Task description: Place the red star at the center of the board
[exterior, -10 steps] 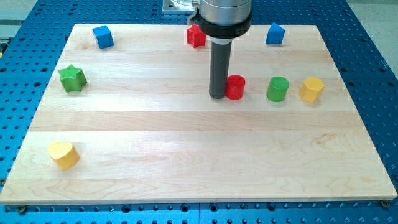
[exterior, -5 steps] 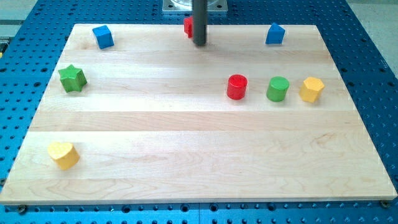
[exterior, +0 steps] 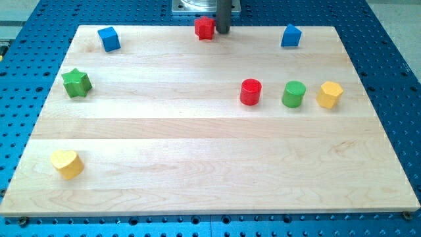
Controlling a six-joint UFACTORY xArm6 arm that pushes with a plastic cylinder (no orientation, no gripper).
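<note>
The red star [exterior: 204,27] sits at the view's top edge of the wooden board [exterior: 210,164], a little left of its middle. My tip [exterior: 222,31] is at the board's top edge, just right of the red star, close to it or touching it. The rod rises out of the view's top.
A blue cube [exterior: 108,39] lies top left and a blue block [exterior: 291,35] top right. A green star [exterior: 76,83] is at the left. A red cylinder [exterior: 250,92], green cylinder [exterior: 293,94] and yellow hexagon [exterior: 329,95] line up right of centre. A yellow heart [exterior: 67,163] lies bottom left.
My tip moved from beside the red cylinder up to the board's top edge, then to the right side of the red star. The star has shifted slightly up.
</note>
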